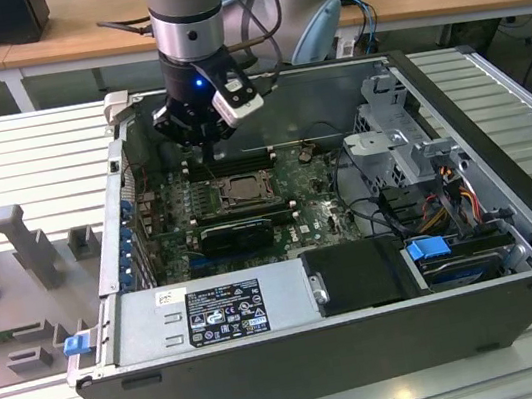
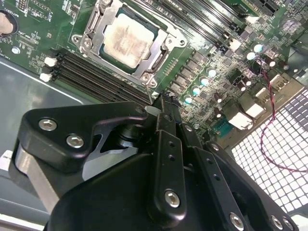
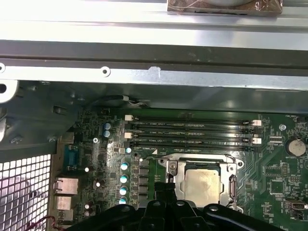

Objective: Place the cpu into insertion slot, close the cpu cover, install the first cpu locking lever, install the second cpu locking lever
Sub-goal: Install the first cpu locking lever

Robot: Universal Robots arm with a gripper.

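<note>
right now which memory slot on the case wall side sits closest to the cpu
The slot directly beside the cpu; the others lie nearer the wall.

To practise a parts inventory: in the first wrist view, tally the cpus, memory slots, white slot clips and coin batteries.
cpu: 1
memory slots: 4
white clips: 4
coin battery: 1
Total: 10
</note>
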